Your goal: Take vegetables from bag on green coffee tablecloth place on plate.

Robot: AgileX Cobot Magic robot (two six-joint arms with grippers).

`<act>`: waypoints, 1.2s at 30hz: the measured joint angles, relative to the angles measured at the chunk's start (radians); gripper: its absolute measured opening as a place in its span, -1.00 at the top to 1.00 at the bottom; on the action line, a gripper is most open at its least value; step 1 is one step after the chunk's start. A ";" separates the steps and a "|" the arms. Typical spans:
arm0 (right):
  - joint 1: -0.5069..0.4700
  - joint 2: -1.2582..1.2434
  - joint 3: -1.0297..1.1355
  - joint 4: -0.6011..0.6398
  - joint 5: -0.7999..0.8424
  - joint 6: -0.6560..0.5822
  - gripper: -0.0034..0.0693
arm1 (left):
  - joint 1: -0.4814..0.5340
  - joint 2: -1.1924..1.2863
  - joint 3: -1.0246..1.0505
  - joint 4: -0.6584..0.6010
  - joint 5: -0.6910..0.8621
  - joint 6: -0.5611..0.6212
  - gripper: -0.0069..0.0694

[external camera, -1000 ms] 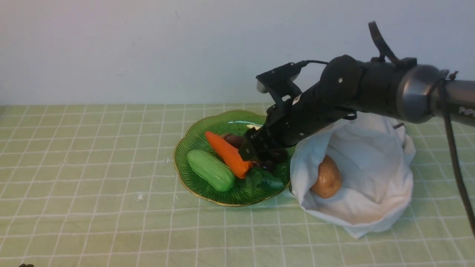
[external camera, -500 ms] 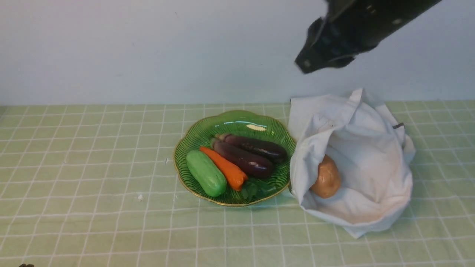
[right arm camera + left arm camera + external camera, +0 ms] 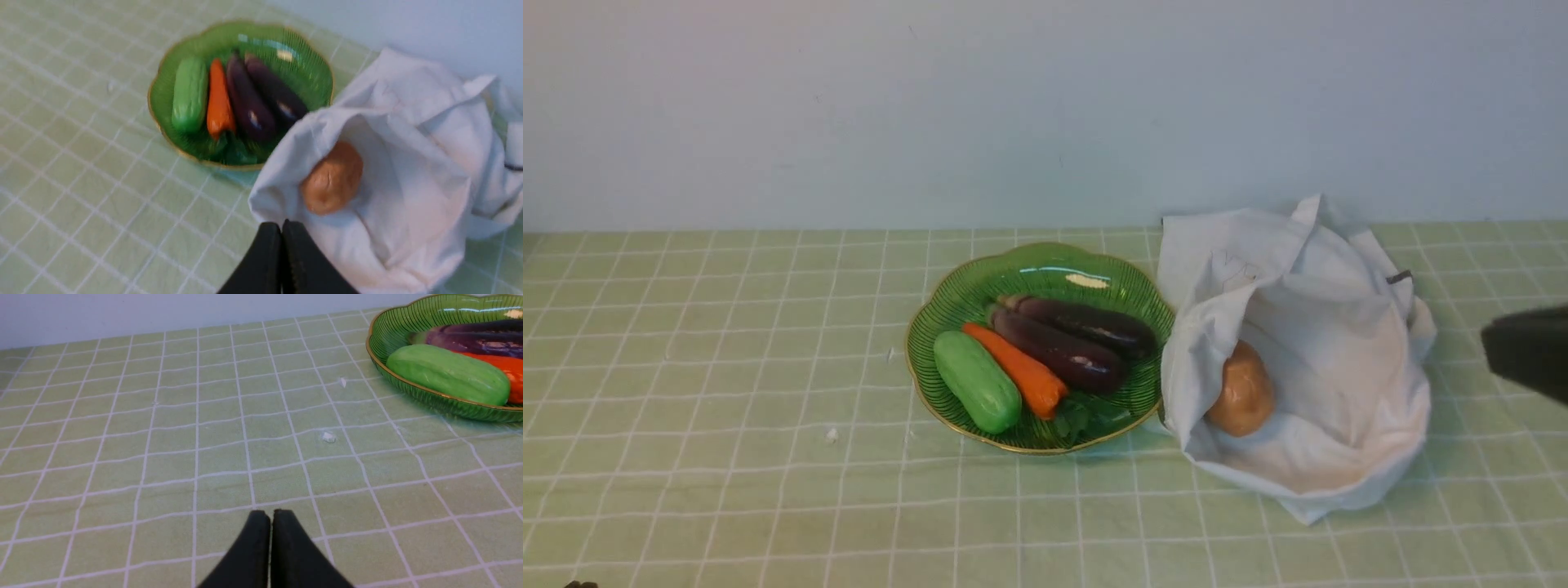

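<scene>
Front view first: the plate (image 3: 1029,261) sits mid-frame on the green coffee tablecloth (image 3: 727,367), and it's loaded. A green cucumber (image 3: 977,380) lies on its left side, and the carrot (image 3: 1015,369) is right beside it with its leafy top pointing toward the bottom of the frame. Two dark purple eggplants (image 3: 1058,351) lie to the right, everything side by side.

Just right of the plate, the bag (image 3: 1339,359) slumps with its edge reaching the rim and its mouth gaping toward the lower left. And there's the potato (image 3: 1240,390), tucked inside that opening on the white cloth. My right arm (image 3: 1527,351) is only a blurred dark shape at the frame's right edge, past the bag.

Over to the right wrist view: my right gripper (image 3: 282,223) has its fingers pressed together with nothing between them. It hangs high up and clear of the bag, the potato well away from the tips.

In the left wrist view, my left gripper (image 3: 271,514) is pressed together too and empty. It's low over bare tablecloth, well apart from the plate.
</scene>
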State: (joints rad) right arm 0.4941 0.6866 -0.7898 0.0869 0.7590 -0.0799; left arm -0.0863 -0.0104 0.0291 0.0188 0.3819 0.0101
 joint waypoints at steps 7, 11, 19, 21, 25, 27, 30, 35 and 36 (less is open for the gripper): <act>0.000 -0.303 0.422 0.020 -0.497 0.000 0.95 | 0.000 0.000 0.000 0.000 0.000 0.000 0.84; 0.000 -0.367 0.508 0.021 -0.572 0.002 0.95 | 0.000 0.000 0.000 0.000 0.000 0.000 0.84; 0.000 -0.371 0.527 0.021 -0.531 0.002 0.95 | 0.000 0.000 0.000 0.000 0.000 0.000 0.84; 0.000 -0.371 0.527 0.021 -0.516 0.002 0.95 | 0.000 0.000 0.000 0.000 0.000 0.000 0.84; 0.000 -0.371 0.527 0.021 -0.486 0.002 0.95 | 0.000 0.000 0.000 0.000 0.000 0.000 0.84; 0.000 -0.371 0.527 0.021 -0.480 0.002 0.95 | 0.000 0.000 0.000 0.000 0.000 0.000 0.84; -0.005 -0.415 0.550 0.008 -0.477 0.003 0.95 | 0.000 0.000 0.000 0.000 0.000 0.000 0.84; -0.092 -0.512 0.641 -0.021 -0.477 0.016 0.95 | 0.000 0.000 0.000 0.000 0.000 0.000 0.84; -0.152 -0.554 0.681 -0.029 -0.471 0.028 0.95 | 0.000 0.000 0.000 0.000 0.000 0.000 0.84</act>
State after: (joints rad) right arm 0.3421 0.1325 -0.1092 0.0580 0.2884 -0.0519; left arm -0.0863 -0.0104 0.0291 0.0188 0.3819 0.0101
